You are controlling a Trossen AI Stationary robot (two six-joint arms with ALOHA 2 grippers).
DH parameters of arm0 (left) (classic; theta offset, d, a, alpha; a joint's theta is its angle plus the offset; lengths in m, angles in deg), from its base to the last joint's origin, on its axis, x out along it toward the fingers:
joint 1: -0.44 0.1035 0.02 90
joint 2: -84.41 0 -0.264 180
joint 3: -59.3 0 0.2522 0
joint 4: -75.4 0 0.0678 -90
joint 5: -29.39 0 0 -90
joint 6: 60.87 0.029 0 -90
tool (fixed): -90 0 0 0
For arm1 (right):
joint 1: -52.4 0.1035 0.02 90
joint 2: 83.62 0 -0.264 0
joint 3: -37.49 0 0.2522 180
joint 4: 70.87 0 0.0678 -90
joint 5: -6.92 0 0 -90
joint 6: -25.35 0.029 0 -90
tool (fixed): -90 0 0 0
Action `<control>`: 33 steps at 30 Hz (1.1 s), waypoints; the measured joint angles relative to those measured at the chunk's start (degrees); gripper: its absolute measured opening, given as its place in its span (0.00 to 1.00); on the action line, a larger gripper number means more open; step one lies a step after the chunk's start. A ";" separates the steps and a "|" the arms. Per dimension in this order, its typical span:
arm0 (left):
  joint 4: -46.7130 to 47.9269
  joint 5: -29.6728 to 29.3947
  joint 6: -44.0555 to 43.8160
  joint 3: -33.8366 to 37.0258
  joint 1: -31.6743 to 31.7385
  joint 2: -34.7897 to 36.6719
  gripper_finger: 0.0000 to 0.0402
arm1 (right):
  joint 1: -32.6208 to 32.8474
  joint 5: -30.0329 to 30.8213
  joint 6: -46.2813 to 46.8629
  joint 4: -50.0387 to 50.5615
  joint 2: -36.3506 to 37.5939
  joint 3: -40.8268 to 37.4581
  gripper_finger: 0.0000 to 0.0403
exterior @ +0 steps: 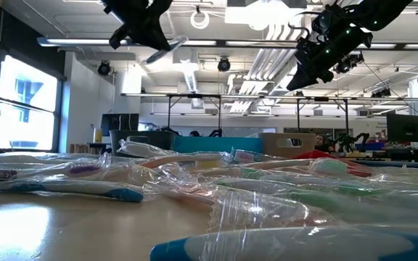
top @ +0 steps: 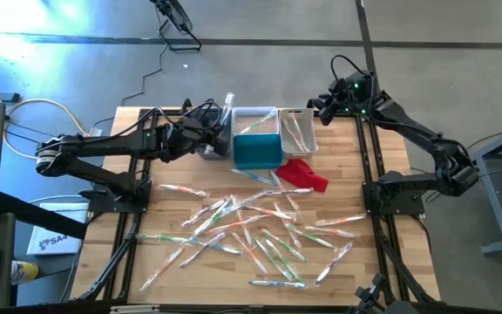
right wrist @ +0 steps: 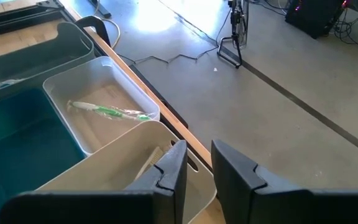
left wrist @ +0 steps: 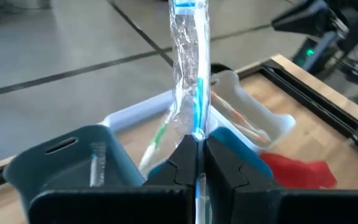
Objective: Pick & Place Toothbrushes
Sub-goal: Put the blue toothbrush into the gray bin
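- Left hand (left wrist: pixel 197 163) is pinched tight on one wrapped toothbrush (left wrist: pixel 191 68) with a blue handle; the wrapper rises straight out from between the two dark fingers (left wrist: pixel 229 168), its far end well beyond the fingertips.
- Seen from above, this left hand (top: pixel 206 139) sits at the end of an arm reaching in from the left side of the desk (top: pixel 369 262), held over the grey bin (top: pixel 209 148), with the held toothbrush (top: pixel 228 109) pointing past the desk's far edge.
- In the low view the left hand (exterior: pixel 145 29) hangs high above the desk, the wrapped brush (exterior: pixel 167 48) slanting out of it.
- Just beside that hand lie the teal bin (top: pixel 257 151) and, behind it, a white bin (top: pixel 253 120) with a green-handled toothbrush (right wrist: pixel 109 111) inside.
- Right hand (right wrist: pixel 197 168) holds nothing; its fingers stand a narrow gap apart, raised over the second white bin (right wrist: pixel 114 165) near the desk's far edge.
- From above, the right hand (top: pixel 328 103) is just beside that bin (top: pixel 298 129), its arm folded back to the right side of the desk.
- Nearer than both hands, the remaining toothbrushes (top: pixel 251 231) lie scattered in their clear wrappers across the middle and near part of the desk.
- Red cloth (top: pixel 303 174) lies between the bins and the pile, near the teal bin.
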State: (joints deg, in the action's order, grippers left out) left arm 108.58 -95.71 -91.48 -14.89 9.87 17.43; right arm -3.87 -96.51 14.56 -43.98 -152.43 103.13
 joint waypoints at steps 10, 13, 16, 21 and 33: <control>0.17 3.65 -4.17 0.00 5.60 -0.07 0.02 | 0.00 0.01 3.08 0.00 0.00 0.00 0.17; 0.51 6.39 -3.08 0.00 8.95 -0.59 0.02 | 0.00 0.00 4.10 -0.01 0.01 0.00 0.17; 0.82 10.77 -0.06 -0.06 12.78 -0.98 0.01 | 0.00 0.02 5.31 0.00 0.01 0.00 0.17; 3.42 16.79 2.91 -0.01 18.36 -2.20 0.01 | 0.02 0.00 8.02 0.00 0.00 0.00 0.17; 9.84 24.05 5.09 -0.04 28.49 -9.97 0.03 | 0.02 3.94 8.22 0.24 0.00 0.00 0.17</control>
State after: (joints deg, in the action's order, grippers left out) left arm 118.42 -71.66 -86.40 -14.93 38.36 7.46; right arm -3.84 -92.57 22.78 -43.74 -152.43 103.13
